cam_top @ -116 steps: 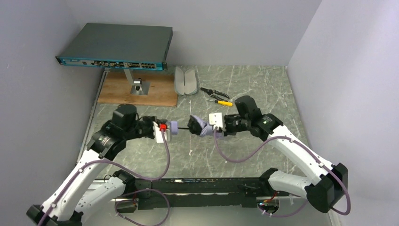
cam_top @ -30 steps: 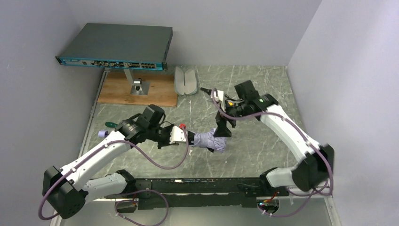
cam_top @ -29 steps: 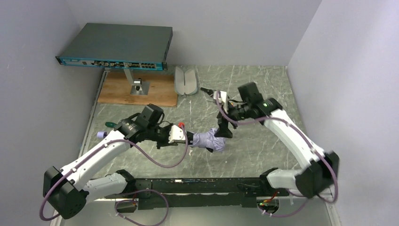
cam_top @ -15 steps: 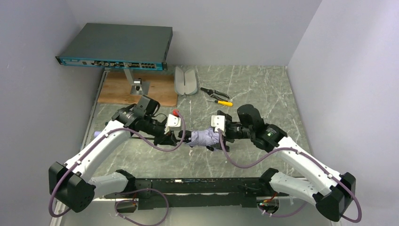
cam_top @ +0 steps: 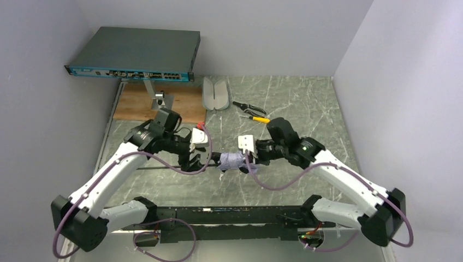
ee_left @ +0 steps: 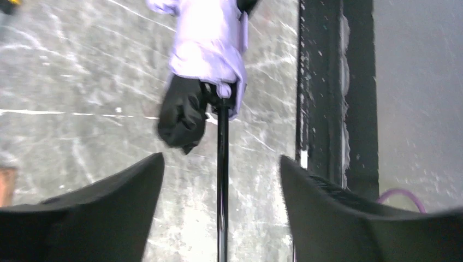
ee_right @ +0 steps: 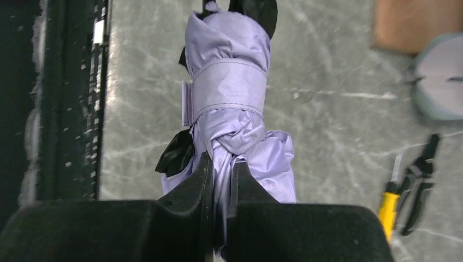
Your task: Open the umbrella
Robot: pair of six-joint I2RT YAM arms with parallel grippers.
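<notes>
Lying crosswise, the umbrella (cam_top: 232,161) points its shaft (ee_left: 222,191) between wide-spread left fingers (ee_left: 98,213); right fingers (ee_right: 192,201) pinch its fabric

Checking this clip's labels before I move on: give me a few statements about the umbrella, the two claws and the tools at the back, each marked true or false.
1. The strap is wrapped around the umbrella. True.
2. The right claw is shut on the umbrella's fabric. True.
3. The left claw is clamped on the shaft. False: its fingers stand wide apart and the shaft runs between them without touching either.
4. The umbrella is spread open. False: it is a tight bundle.
5. The screwdriver lies inside the case. False: it lies on the table to the right of the case, next to the pliers.
</notes>
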